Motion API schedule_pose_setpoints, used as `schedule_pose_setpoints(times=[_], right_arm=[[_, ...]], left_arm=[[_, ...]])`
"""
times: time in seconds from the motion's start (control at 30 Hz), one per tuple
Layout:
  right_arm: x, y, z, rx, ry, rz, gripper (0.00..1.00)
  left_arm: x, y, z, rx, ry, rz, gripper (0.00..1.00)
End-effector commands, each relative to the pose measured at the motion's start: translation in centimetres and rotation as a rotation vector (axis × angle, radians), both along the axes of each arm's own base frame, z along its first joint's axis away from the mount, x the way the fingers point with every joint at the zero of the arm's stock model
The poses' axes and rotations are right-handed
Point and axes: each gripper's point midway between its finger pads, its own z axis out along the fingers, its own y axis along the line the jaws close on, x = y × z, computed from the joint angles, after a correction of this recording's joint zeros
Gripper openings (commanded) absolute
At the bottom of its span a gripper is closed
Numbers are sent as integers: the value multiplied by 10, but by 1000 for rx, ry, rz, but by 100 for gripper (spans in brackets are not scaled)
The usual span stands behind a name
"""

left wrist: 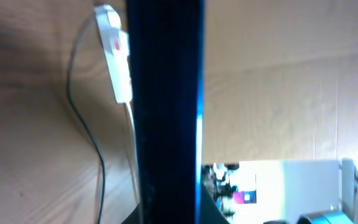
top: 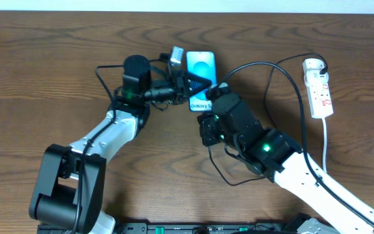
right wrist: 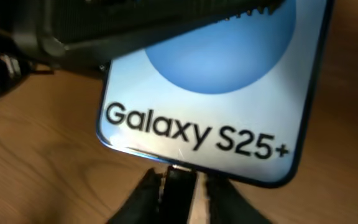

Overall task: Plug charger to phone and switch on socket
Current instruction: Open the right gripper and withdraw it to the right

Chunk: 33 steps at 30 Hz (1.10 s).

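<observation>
Right hand (right wrist: 179, 200): fingers opening around the charger's black connector tip (right wrist: 178, 185), just behind the plug end. The tip is at the middle of the phone's (right wrist: 210, 106) bottom edge, at the port. Can't tell from the wrist view whether it's seated or only touching.

- Connector: small, rigid, light. A short pinch is the right hold, since gripping further back on the cable would let it buckle instead of pushing. It needs a straight, in-line push. An angled push risks the port or the tip slipping between the pads.
- Phone: slim, stiff, glass front, slick and scratchable. It could slide in the left hand's grip if pushed from the end, so it has to be braced.
- Left hand (top: 192, 83): clamped across the phone mid-body. A dark ribbed finger (right wrist: 166, 22) lies over the screen above the "Galaxy S25+" text. In the left wrist view the phone (left wrist: 166, 93) shows as a dark edge-on bar filling the gap. That looks like a good brace: it holds the front and back and resists the insertion push. Clamp force should stay moderate on the glass.
- Cable (top: 255, 64): thin, limp, black, looping from the right hand across the counter (top: 44, 65) toward the right. There is plenty of slack, so little drag on the plug.
- Power strip (top: 319, 88): far right on the counter, well apart from both hands, with its white cord (top: 325, 140) trailing toward the near edge. It has a rigid plastic body but is light, so pressing the red-marked switch from straight above should stop it skating. Switch state can't be read from here.

Judgement: the plug-in step is in hand and the socket switch is not yet touched.
</observation>
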Motion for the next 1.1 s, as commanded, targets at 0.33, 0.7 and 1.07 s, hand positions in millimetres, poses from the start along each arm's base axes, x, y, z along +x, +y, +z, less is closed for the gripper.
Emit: schedule_pose_setpoints(times=[0.33,0.7,1.07], right_arm=[[-63,-169,171,177,-520,-402,65],[-107,-241,169,138,-588,-622,71],[-102,-239,163,163,-548,-662,74]], left_arm=[[-9,-35,18,-39,-20,17,7],[4,-92,46,135,-162,113,7],[29,-107,-28,272,-104,-90,7]])
